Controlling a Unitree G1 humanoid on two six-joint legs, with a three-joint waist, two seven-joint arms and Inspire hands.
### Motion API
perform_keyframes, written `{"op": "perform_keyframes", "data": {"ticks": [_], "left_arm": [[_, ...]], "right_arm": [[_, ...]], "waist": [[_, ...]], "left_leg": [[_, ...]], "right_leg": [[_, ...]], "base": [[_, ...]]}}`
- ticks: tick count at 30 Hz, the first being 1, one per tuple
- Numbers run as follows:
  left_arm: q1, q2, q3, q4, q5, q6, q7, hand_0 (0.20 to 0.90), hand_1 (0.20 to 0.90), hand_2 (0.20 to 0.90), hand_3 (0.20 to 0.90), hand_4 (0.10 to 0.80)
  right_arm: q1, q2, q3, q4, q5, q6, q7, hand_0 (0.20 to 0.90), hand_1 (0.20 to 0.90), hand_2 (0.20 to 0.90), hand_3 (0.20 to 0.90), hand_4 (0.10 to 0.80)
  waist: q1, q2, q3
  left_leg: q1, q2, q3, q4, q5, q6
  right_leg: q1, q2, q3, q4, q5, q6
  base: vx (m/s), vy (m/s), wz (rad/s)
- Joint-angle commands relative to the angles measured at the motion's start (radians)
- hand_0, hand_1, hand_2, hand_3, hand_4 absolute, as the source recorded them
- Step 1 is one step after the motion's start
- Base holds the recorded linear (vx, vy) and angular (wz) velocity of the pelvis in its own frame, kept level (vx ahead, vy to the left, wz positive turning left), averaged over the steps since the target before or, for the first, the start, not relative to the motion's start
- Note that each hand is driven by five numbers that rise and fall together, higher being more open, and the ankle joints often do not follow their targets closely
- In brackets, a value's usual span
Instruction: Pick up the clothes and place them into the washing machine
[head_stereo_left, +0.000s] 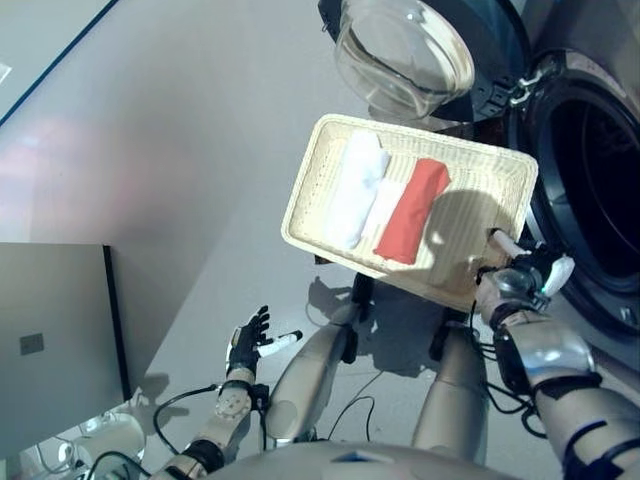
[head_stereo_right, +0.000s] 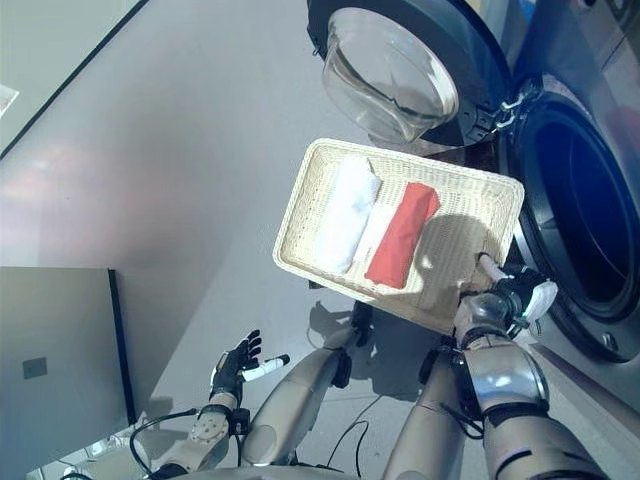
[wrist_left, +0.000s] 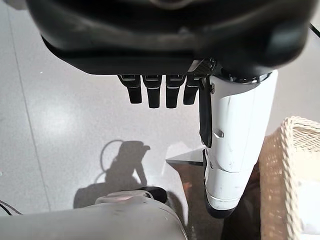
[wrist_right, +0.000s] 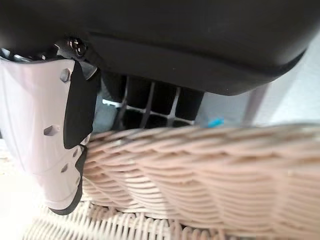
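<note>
Right robot hand (head_stereo_left: 520, 283) grips the rim of a wicker basket (head_stereo_left: 500, 170) – thumb inside, fingers outside. White and red clothes (head_stereo_left: 385, 203) lie in it, beside the open washer (head_stereo_left: 590, 190). Left robot hand (head_stereo_left: 247, 343) hangs relaxed, empty.

- A pale wicker basket (head_stereo_left: 480, 190), shallow and rectangular, meets the right robot hand (head_stereo_left: 520, 280) at its near corner; the rest of it stretches up and away from that hand, well above the left robot hand (head_stereo_left: 247, 345).
- A smooth grey floor (head_stereo_left: 180, 120) lies under and around both robot hands.
- A grey cabinet (head_stereo_left: 50, 340) with a dark edge stands just outward of the left robot hand.
- A dark line (head_stereo_left: 50, 75) crosses the floor far beyond the left robot hand.
</note>
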Motion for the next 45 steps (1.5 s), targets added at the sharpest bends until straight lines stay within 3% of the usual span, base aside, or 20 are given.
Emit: {"op": "perform_keyframes", "data": {"ticks": [1,15,17,29,35,45], "left_arm": [[0.067,0.056,-0.001,-0.020,0.019,-0.020,0.033,0.900,0.900,0.900,0.900,0.800],[0.083,0.068,0.002,-0.055,0.013,-0.013,0.018,0.900,0.900,0.900,0.900,0.800],[0.087,0.065,0.002,-0.055,0.008,-0.014,0.016,0.900,0.900,0.900,0.900,0.800],[0.060,0.044,0.013,0.039,-0.002,-0.002,0.008,0.900,0.900,0.900,0.900,0.800],[0.035,0.026,0.026,0.099,-0.004,0.000,0.005,0.900,0.900,0.900,0.900,0.800],[0.001,-0.002,0.068,0.208,0.010,-0.002,0.025,0.900,0.900,0.900,0.900,0.800]], "right_arm": [[-0.087,-0.059,0.034,-0.008,-0.068,-0.033,-0.037,0.200,0.200,0.200,0.200,0.300],[-0.253,-0.174,0.139,0.025,-0.162,0.028,-0.032,0.200,0.200,0.200,0.200,0.300],[-0.268,-0.176,0.145,0.021,-0.163,0.030,-0.030,0.900,0.900,0.900,0.900,0.800],[-0.205,-0.094,0.116,0.032,-0.166,0.031,-0.008,0.900,0.900,0.900,0.900,0.800],[-0.100,-0.010,0.076,0.021,-0.154,0.016,0.002,0.900,0.900,0.900,0.900,0.800],[0.146,0.136,0.029,-0.073,-0.169,-0.030,-0.021,0.900,0.900,0.900,0.900,0.800]], "waist": [[0.025,0.005,-0.019],[0.034,0.004,-0.038],[0.036,0.004,-0.041],[0.024,-0.018,-0.054],[0.018,-0.031,-0.066],[-0.020,-0.089,-0.082]], "left_leg": [[-0.055,-0.061,0.065,0.083,-0.054,0.007],[-0.015,-0.060,0.055,0.033,-0.033,-0.003],[-0.013,-0.061,0.054,0.032,-0.032,-0.004],[0.025,-0.053,0.053,0.022,-0.036,-0.001],[0.062,-0.049,0.053,0.005,-0.036,0.000],[0.139,-0.039,0.042,-0.015,-0.036,-0.003]], "right_leg": [[0.078,0.011,0.061,-0.175,0.121,0.004],[0.110,0.009,0.050,-0.199,0.126,0.011],[0.112,0.009,0.048,-0.197,0.127,0.011],[0.155,0.022,0.050,-0.216,0.130,0.013],[0.195,0.026,0.049,-0.247,0.143,0.018],[0.292,0.034,0.030,-0.290,0.149,0.023]], "base": [[0.000,0.000,0.00],[0.013,0.000,0.00],[0.000,0.000,0.00],[0.000,0.000,0.00],[0.012,-0.006,-0.04],[0.014,-0.017,0.00]]}}
